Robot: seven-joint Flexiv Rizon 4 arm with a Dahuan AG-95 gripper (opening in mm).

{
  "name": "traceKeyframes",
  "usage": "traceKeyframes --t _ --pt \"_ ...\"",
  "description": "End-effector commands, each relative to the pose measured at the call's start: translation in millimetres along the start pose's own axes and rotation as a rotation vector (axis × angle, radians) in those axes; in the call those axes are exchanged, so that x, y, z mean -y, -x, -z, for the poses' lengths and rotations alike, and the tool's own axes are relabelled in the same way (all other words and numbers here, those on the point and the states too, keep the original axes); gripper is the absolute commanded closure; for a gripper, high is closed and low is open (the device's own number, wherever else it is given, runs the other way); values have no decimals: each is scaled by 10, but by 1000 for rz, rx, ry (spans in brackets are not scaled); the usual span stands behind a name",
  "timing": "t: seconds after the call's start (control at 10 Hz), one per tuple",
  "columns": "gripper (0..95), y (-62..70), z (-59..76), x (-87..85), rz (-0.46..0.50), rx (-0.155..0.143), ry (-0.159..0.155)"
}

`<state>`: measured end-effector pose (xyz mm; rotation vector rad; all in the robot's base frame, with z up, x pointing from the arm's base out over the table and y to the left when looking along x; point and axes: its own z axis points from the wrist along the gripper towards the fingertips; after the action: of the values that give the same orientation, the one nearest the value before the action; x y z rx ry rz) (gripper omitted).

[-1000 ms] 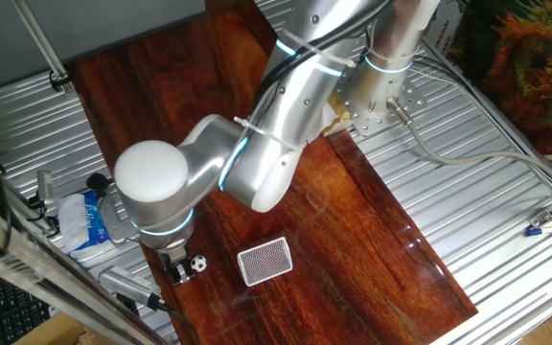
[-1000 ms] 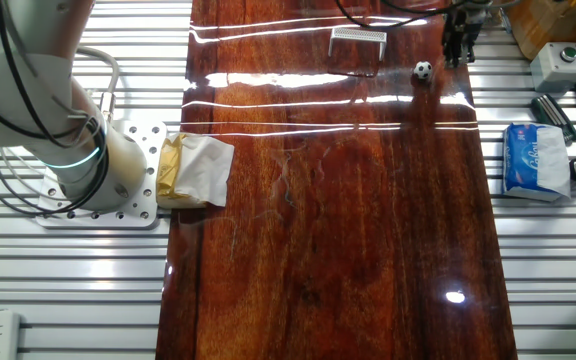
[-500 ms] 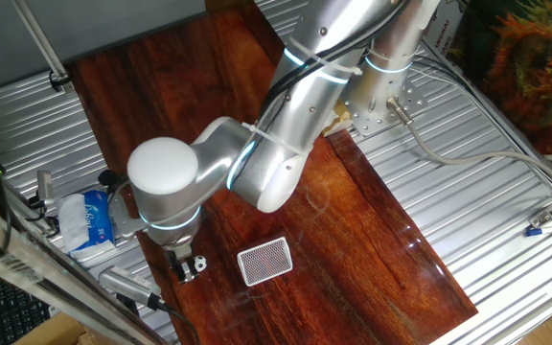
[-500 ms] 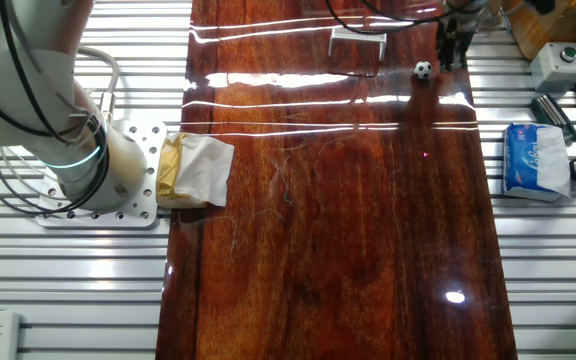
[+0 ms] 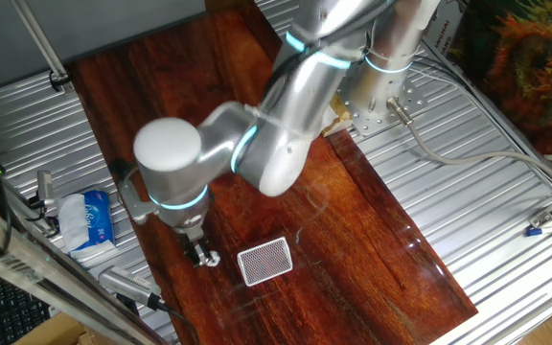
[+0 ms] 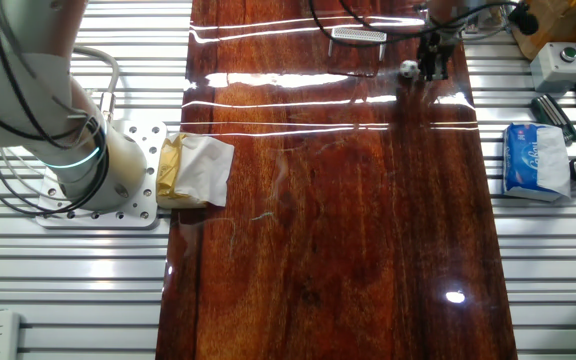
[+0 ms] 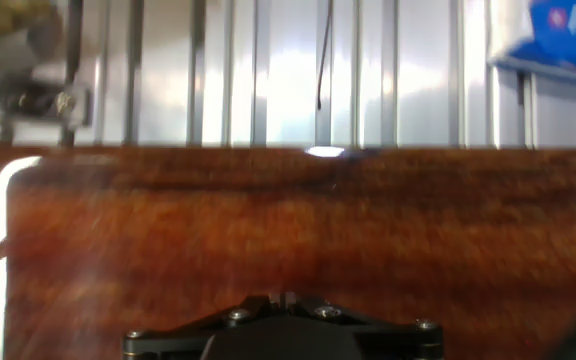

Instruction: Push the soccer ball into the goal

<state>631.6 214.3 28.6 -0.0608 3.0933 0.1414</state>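
The soccer ball [image 5: 213, 258] is a tiny white ball with black patches on the wooden board. It lies just left of the goal [image 5: 264, 261], a small white-framed box with grey mesh. My gripper [image 5: 199, 251] points down at the board, touching or nearly touching the ball on the side away from the goal, fingers together and holding nothing. In the other fixed view the ball [image 6: 408, 68] sits between my gripper [image 6: 431, 62] and the goal [image 6: 359, 34]. The hand view shows my closed fingertips [image 7: 283, 298] over the blurred wood; ball and goal are out of its view.
A blue-and-white tissue packet [image 5: 89, 218] lies on the metal slats beside the board, also in the other fixed view [image 6: 536, 160]. A yellow-and-white cloth [image 6: 196, 170] lies by the arm's base [image 6: 98, 175]. Small devices [image 6: 558, 65] stand near the board's far corner.
My gripper has swept toward the goal, and the ball has rolled ahead of it, closer to the goal. The goal has not moved.
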Motion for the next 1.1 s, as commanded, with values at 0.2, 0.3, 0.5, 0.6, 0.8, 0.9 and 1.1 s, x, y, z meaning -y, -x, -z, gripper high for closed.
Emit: traceKeyframes --t 0.2,0.3,0.5,0.6,0.8,0.9,1.1 --pt "950 26 42 -32 -7 -19 -2" --pt "950 35 46 -37 -11 -15 -1" --pt "950 36 48 -38 -12 -15 1" --pt "950 35 49 -38 -12 -15 1" --pt "950 35 49 -39 -19 -10 1" --pt "950 35 49 -40 -23 -10 2" --pt "950 31 48 -39 -32 -17 9"
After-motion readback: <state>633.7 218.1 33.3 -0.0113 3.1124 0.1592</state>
